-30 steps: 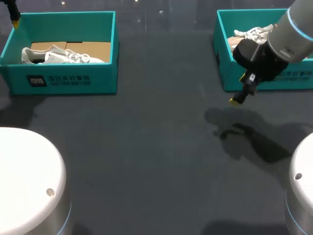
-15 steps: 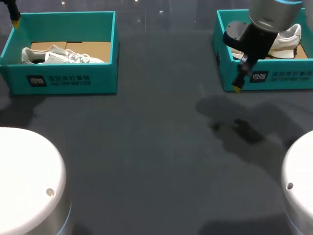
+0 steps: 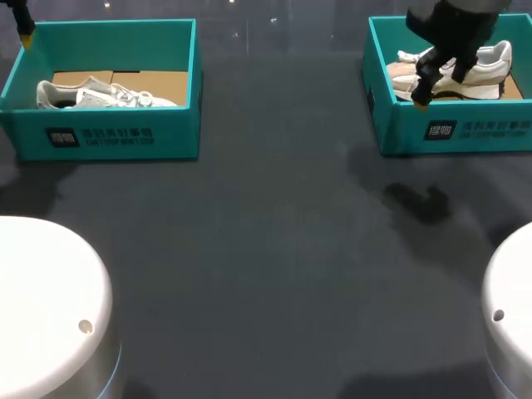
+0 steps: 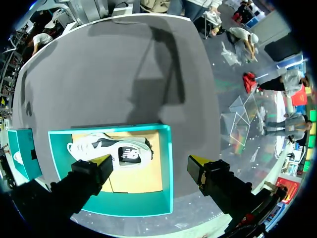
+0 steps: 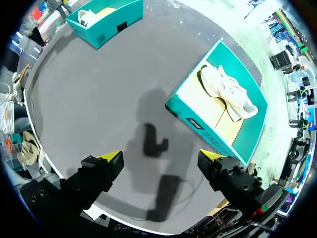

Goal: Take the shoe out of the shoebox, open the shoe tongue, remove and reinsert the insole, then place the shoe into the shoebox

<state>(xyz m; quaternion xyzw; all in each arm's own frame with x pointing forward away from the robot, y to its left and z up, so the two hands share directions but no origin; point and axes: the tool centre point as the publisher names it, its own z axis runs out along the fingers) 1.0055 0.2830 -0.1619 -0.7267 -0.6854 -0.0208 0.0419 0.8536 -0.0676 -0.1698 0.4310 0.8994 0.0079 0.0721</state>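
Note:
Two teal shoeboxes stand at the table's far side. The left shoebox (image 3: 125, 137) holds a white-and-grey shoe (image 3: 100, 94). In the right shoebox (image 3: 465, 129) lies a white shoe (image 3: 474, 71) on brown card. My right gripper (image 3: 421, 100) hangs high above the table in front of that box. In the right wrist view the gripper (image 5: 161, 156) is open and empty, with the right shoebox (image 5: 198, 124) and its shoe (image 5: 228, 89) far ahead. My left gripper (image 4: 151, 161) is open, high over the left shoebox (image 4: 166, 168) and its shoe (image 4: 111, 151). In the head view only its yellow fingertip (image 3: 27, 37) shows.
Dark grey tabletop (image 3: 266, 249) spreads between and in front of the boxes. The two white arm bases (image 3: 50, 307) stand at the near corners. In the right wrist view the left shoebox (image 5: 106, 22) is far across the table.
My right arm has risen and swung a little, still over the table in front of the right shoebox. The left arm has not moved.

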